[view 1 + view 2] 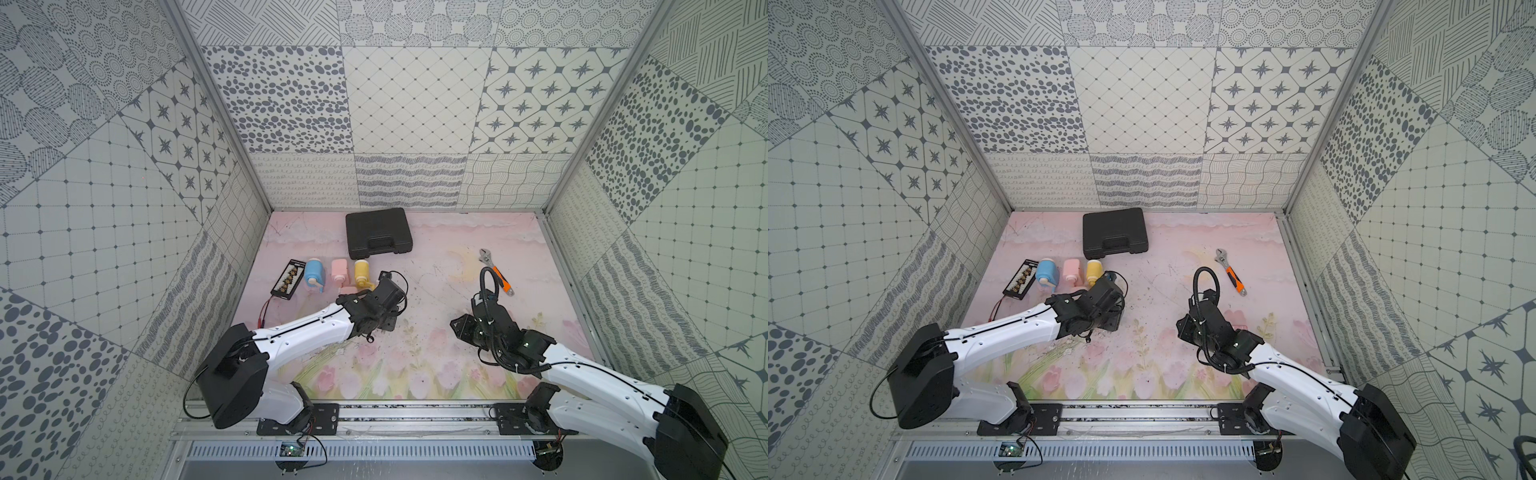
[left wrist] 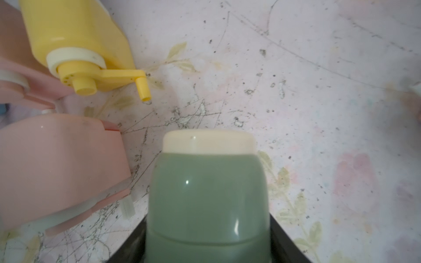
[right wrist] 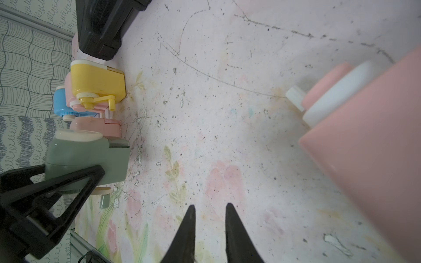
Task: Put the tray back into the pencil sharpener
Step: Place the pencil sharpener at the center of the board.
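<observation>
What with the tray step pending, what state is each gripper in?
Left gripper: closed on the green pencil sharpener.
Right gripper: slightly open, empty.

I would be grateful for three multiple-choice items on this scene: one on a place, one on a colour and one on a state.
1. Where on the mat does the wrench lie?
A) on the robot's left
B) on the robot's right
C) at the front edge, dead centre

2. What colour is the sharpener in the left gripper?
A) green
B) blue
C) yellow

3. How is the right gripper?
A) clamped on the wrench
B) clamped on that sharpener
C) empty, jaws slightly apart

Answers:
1 B: both top views show the wrench right of centre.
2 A: the left wrist view shows a green body between the fingers.
3 C: the right wrist view shows only mat between its fingertips.
</observation>
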Robot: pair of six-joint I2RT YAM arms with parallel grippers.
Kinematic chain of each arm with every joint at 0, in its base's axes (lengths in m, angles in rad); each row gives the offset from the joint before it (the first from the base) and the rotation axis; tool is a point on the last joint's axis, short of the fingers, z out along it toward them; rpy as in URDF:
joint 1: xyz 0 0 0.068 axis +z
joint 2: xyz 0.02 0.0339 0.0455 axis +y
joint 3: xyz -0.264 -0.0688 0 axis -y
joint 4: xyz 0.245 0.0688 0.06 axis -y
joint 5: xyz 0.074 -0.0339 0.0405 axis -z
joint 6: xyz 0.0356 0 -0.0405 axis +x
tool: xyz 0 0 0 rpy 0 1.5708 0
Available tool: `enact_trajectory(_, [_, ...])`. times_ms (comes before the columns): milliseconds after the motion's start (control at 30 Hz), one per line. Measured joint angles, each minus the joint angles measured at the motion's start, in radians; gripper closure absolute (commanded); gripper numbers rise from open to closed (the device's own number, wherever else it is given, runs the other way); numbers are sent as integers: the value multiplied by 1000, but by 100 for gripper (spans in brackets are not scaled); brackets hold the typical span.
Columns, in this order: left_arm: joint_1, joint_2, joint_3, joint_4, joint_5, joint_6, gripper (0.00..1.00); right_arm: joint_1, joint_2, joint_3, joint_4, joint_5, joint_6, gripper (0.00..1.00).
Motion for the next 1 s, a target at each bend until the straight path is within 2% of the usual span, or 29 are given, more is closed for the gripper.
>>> enact_trajectory(267, [-1, 124, 55, -101, -121, -122, 100, 0, -29, 0, -22, 2, 0, 75])
enact_trajectory(633, [8, 227, 122, -117, -187, -206, 100, 0, -34, 0, -48, 3, 0, 75])
enact_trajectory(733, [15, 233, 126, -116, -185, -219, 93, 0, -46, 0, -50, 3, 0, 75])
enact_trajectory(867, [21, 244, 132, -113, -189, -233, 75, 0, -50, 0, -51, 2, 0, 75])
enact_trajectory(933, [23, 248, 131, -106, -193, -242, 70, 0, -51, 0, -51, 2, 1, 75])
enact_trajectory(1000, [27, 252, 129, -93, -197, -245, 70, 0, -51, 0, -51, 3, 1, 75])
